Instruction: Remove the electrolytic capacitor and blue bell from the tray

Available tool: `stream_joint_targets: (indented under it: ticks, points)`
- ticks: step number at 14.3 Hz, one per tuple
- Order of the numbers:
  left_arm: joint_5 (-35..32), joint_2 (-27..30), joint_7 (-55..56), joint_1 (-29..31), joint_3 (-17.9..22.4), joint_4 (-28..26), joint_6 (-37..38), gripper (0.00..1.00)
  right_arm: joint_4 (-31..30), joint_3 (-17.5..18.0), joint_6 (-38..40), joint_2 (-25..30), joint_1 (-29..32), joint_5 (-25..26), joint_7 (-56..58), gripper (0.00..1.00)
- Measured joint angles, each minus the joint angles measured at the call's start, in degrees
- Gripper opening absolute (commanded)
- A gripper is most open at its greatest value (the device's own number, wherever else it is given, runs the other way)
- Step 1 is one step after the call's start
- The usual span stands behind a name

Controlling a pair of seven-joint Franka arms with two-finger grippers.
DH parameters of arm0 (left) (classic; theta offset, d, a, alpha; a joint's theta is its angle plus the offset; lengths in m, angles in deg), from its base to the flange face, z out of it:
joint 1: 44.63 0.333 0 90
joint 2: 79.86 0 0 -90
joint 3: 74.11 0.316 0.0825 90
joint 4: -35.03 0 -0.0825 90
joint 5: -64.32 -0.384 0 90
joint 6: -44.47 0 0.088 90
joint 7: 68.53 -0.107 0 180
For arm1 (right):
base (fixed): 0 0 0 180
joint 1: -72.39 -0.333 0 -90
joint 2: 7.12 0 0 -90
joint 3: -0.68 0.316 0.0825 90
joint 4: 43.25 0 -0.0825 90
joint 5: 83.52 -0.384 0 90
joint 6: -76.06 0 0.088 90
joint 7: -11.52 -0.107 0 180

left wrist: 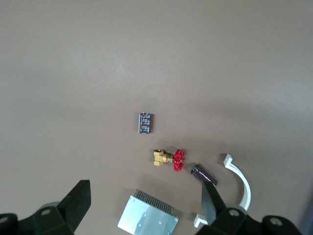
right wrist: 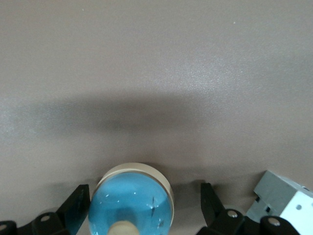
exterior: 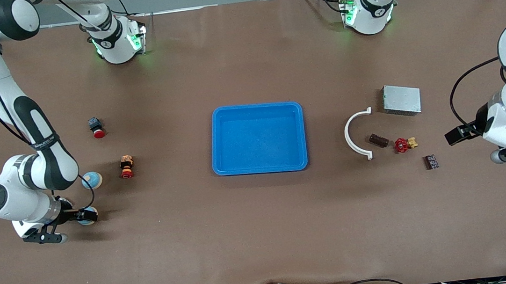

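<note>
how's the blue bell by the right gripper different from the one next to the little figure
The bell between the fingers lies under the open right gripper, mostly hidden by it; the other bell sits uncovered, farther from the front camera, beside the small figure. The first has fingers on both sides; the second has nothing around it. Both look round, blue-topped with a pale rim, resting on the table.

The table [exterior: 263,235] wears a matt brown covering, smooth with faint creases, and the blue tray [exterior: 260,169] on it looks like moulded plastic with a soft sheen. The bell [right wrist: 131,205] has a glossy blue dome that mirrors its surroundings on a cream base, the ribbed box [left wrist: 147,221] looks like brushed metal, and the valve [left wrist: 168,158] pairs a brass-like body with a red handwheel. The curved clip [exterior: 355,135] looks like matt white plastic, while the capacitor [exterior: 379,140] has a dark, slightly shiny sleeve.
</note>
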Motion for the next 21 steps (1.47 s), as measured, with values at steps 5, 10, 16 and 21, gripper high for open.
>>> stream_joint_targets:
  ticks: [5,10,16,21]
  points:
    - [1.5,1.9,0.0,0.0,-1.3,3.2,5.9,1.00,6.9,0.6,13.7,1.5,-0.1,0.1,0.4,1.00]
    - [1.4,3.4,-0.1,0.0,-1.7,3.4,7.9,1.00,11.5,0.8,24.1,4.5,-0.1,0.2,0.5,1.00]
    - [1.5,7.2,-3.6,-0.2,-3.0,3.6,8.4,1.00,12.2,1.4,36.8,14.4,-3.4,0.2,0.5,1.00]
    - [3.5,13.7,-3.9,-11.3,6.6,1.6,10.5,1.00,10.9,1.6,40.0,23.4,-7.9,-0.1,-1.9,1.00]
